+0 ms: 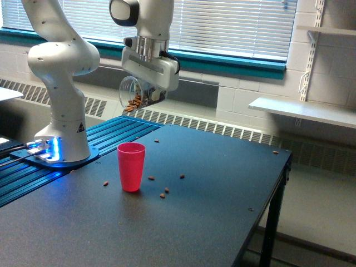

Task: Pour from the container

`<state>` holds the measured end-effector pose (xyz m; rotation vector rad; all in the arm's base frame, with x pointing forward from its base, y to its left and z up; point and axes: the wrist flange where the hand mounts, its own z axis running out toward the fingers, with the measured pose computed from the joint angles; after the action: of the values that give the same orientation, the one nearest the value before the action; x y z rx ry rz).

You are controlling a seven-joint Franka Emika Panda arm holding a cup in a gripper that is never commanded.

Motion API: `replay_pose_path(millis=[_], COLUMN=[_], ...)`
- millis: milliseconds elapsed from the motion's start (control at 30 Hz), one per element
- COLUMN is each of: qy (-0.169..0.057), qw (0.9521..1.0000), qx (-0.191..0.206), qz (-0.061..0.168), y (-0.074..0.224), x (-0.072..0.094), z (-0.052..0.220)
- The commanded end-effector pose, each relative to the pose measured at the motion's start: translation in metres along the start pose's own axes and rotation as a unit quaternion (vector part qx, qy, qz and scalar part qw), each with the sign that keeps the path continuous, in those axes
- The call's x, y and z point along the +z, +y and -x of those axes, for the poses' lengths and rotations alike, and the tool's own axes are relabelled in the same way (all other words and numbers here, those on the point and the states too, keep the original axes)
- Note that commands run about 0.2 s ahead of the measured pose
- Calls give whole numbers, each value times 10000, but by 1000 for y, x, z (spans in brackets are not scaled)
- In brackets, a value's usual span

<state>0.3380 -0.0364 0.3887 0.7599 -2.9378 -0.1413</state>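
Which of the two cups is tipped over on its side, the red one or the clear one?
The clear container, held in the gripper above the table, is tipped sideways with brown pieces near its mouth. The red cup stands upright on the table.

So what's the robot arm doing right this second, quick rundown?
Gripper shut on the clear container, tipped on its side, held high. Brown pieces at its mouth. Red cup upright below, apart. Stray pieces on the table; nothing in the way.
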Motion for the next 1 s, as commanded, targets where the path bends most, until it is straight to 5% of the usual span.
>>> replay_pose_path(millis=[33,1000], qy=[79,44], qw=[9999,9993], qx=[-99,-364], qz=[4,-64], y=[2,-7], x=[-4,12], z=[-7,-9])
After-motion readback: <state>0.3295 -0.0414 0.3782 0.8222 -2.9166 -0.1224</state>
